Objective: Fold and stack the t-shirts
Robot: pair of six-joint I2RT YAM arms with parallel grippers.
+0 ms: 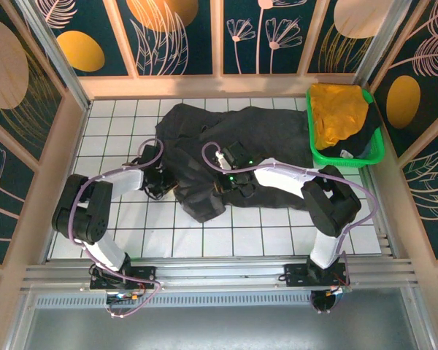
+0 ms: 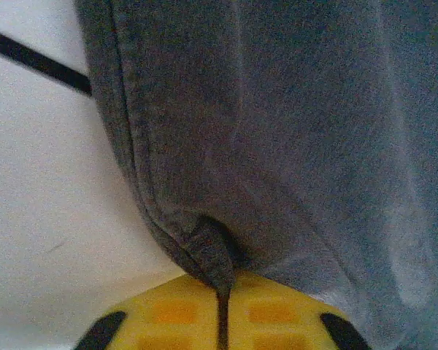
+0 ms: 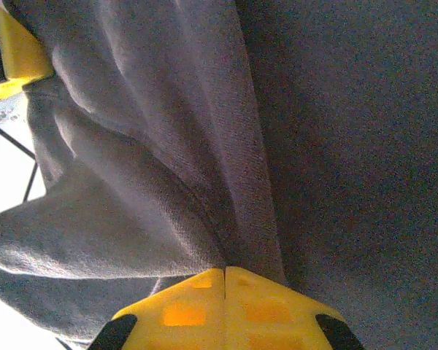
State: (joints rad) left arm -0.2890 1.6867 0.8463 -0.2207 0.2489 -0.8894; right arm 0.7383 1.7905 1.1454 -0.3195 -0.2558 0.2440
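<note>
A large charcoal-black t-shirt (image 1: 208, 142) lies crumpled across the middle of the white tiled table (image 1: 117, 240). My left gripper (image 1: 160, 180) sits at the shirt's left edge, its yellow fingers shut on the hemmed edge of the cloth (image 2: 212, 248). My right gripper (image 1: 230, 175) is over the shirt's middle, shut on a fold of the same black cloth (image 3: 233, 240). A mustard-yellow t-shirt (image 1: 337, 113) is heaped in the green basket at the back right, with another black shirt (image 1: 365, 138) under it.
The bright green plastic basket (image 1: 323, 154) stands at the table's back right corner. Wooden-framed walls enclose the table on the left, back and right. An aluminium rail runs along the near edge by the arm bases.
</note>
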